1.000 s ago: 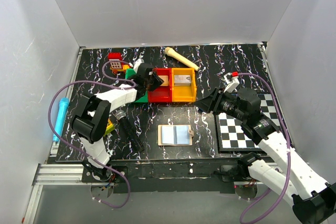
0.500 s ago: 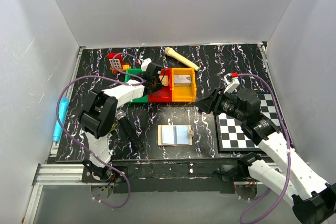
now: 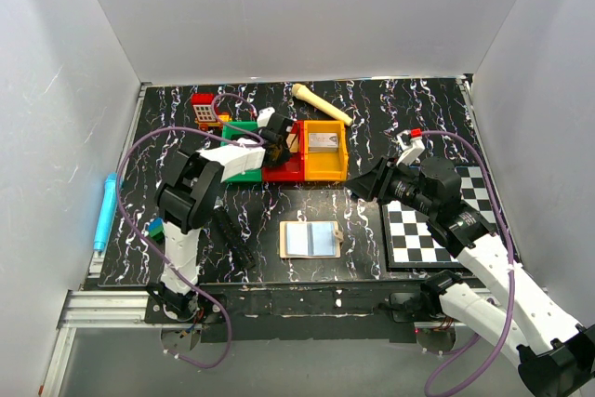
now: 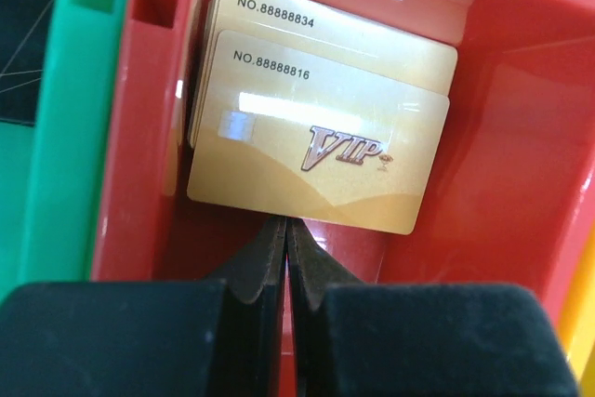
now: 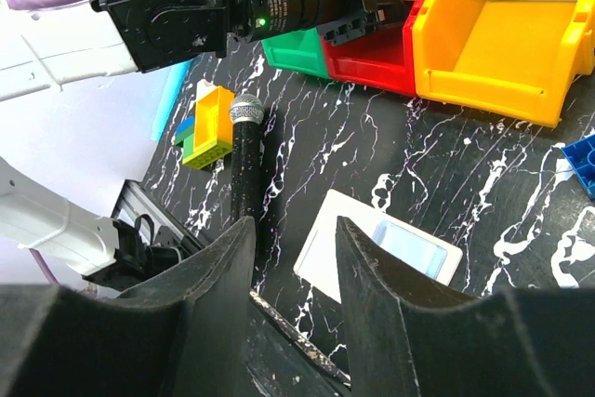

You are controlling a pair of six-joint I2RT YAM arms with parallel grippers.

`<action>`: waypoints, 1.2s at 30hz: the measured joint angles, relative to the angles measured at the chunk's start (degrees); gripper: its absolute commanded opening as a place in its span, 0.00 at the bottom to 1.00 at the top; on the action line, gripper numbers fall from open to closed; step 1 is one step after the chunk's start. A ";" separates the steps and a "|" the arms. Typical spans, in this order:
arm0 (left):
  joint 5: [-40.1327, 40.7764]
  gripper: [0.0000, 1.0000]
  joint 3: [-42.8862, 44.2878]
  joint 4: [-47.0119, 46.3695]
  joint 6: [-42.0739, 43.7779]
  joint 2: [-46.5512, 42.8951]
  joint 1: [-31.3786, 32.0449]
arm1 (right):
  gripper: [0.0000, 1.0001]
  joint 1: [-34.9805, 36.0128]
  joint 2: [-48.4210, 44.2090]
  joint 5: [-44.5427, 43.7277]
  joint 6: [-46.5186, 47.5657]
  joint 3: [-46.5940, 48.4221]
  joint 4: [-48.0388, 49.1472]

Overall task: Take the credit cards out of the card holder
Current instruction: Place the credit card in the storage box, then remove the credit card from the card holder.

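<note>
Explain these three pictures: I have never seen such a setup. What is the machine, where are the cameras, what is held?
Two robot arms are bolted at the near edge of a table. One picture looks down from above; the other two come from cameras on the wrists. The left gripper, shut and holding nothing, points into a red bin at gold cards. The right gripper is open and empty, facing the card holder. A microphone and a chequered board lie nearby.

A finger of the right pincer hides the near part of the card holder.
</note>
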State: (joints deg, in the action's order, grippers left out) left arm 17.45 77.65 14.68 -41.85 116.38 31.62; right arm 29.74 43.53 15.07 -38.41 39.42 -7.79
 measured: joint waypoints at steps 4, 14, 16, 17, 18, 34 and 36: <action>-0.02 0.00 1.05 0.04 0.17 1.33 -0.37 | 0.48 0.00 0.02 -0.17 0.24 0.00 -0.61; -0.61 0.00 3.23 -0.31 0.74 1.62 -2.23 | 0.48 0.00 1.03 -0.35 0.92 0.00 -1.31; -0.92 0.00 3.41 -0.37 0.81 1.88 -2.40 | 0.48 0.00 1.25 -0.39 0.98 0.00 -1.33; -1.14 0.00 3.48 -0.55 0.83 2.08 -2.49 | 0.48 0.00 1.31 -0.42 0.98 0.00 -1.33; -1.36 0.00 3.56 -0.74 0.83 2.27 -2.54 | 0.47 0.00 1.38 -0.42 1.03 0.00 -1.33; -4.81 0.29 -8.87 -4.37 -0.59 -12.68 -2.16 | 0.52 0.00 2.62 -1.51 1.60 0.00 -1.90; -4.24 0.33 -10.60 -4.48 -0.72 -17.64 -1.20 | 0.54 0.00 3.34 -1.42 2.47 0.00 -2.71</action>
State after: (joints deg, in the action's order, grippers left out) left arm 13.21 67.05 10.20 -42.57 98.74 30.41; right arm 29.74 46.87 13.65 -35.94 39.42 -10.50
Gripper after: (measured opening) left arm 0.269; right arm 0.519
